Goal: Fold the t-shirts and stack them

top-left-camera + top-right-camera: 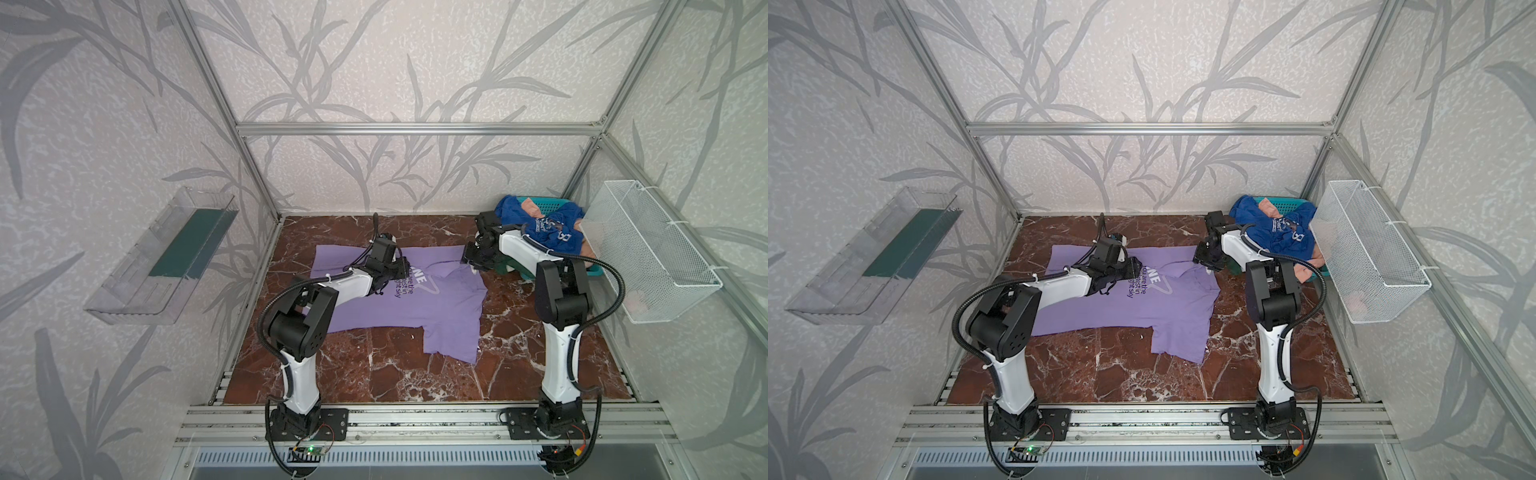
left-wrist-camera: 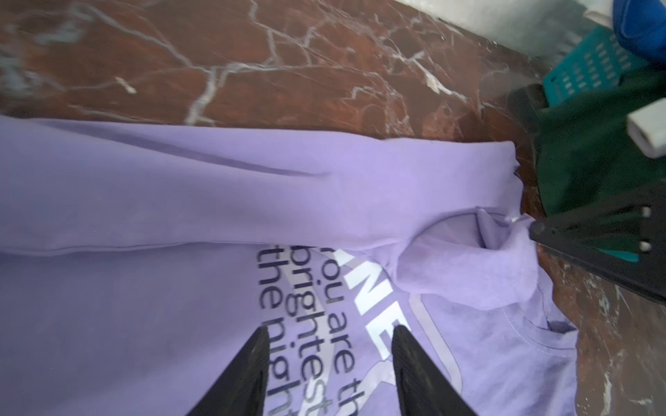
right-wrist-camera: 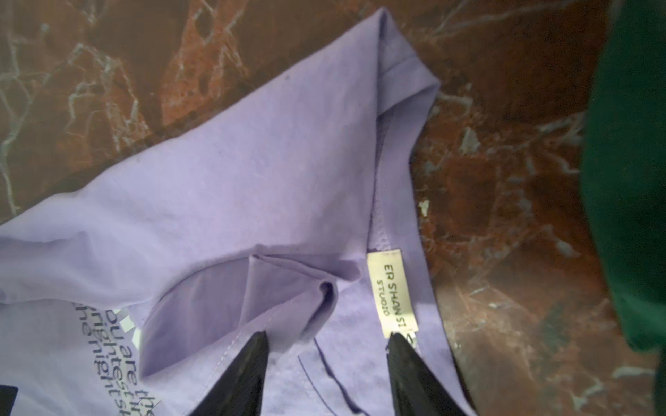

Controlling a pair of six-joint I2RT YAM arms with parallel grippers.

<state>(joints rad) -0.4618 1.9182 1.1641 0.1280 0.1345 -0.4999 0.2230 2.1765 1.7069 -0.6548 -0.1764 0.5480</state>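
The enclosure has leaf-patterned walls, an aluminium frame and a brown marble-pattern worktop (image 1: 415, 374).

**Top views.** Count in both: two arms, four t-shirts, one teal basket (image 1: 540, 201), one white wire basket (image 1: 652, 249), one clear wall tray (image 1: 166, 257).
- The lavender t-shirt (image 1: 415, 307) lies spread on the middle of the worktop, print up. The left arm covers part of the print.
- The blue t-shirt (image 1: 552, 232) and the peach t-shirt (image 1: 534, 206) are heaped in the teal basket at the far right corner.
- The dark green t-shirt (image 1: 509, 266) sits at the basket's near side, largely hidden by the right arm.
- The wire basket's contents are hard to make out.
- The left end effector (image 1: 405, 270) is over the print. The right end effector (image 1: 467, 259) is at the shirt's far right corner.

**Left wrist view.**
- The left end effector (image 2: 329, 331) has its two fingers (image 2: 245, 374) parted above the print, with nothing between them.
- A folded-over layer of the lavender t-shirt (image 2: 144, 187) hides the start of the lettering.
- The right end effector (image 2: 594, 245) points at the collar.
- The dark green t-shirt (image 2: 591, 162) and the teal basket (image 2: 591, 68) are cut off at the frame edge.

**Right wrist view.**
- The right end effector (image 3: 328, 336) has its jaws apart and grips nothing.
- One white neck label (image 3: 393, 291) lies just beside one fingertip (image 3: 400, 345).
- The lavender t-shirt (image 3: 252, 162) lies creased at the collar.
- The dark green t-shirt (image 3: 630, 180) is cut off at the edge.
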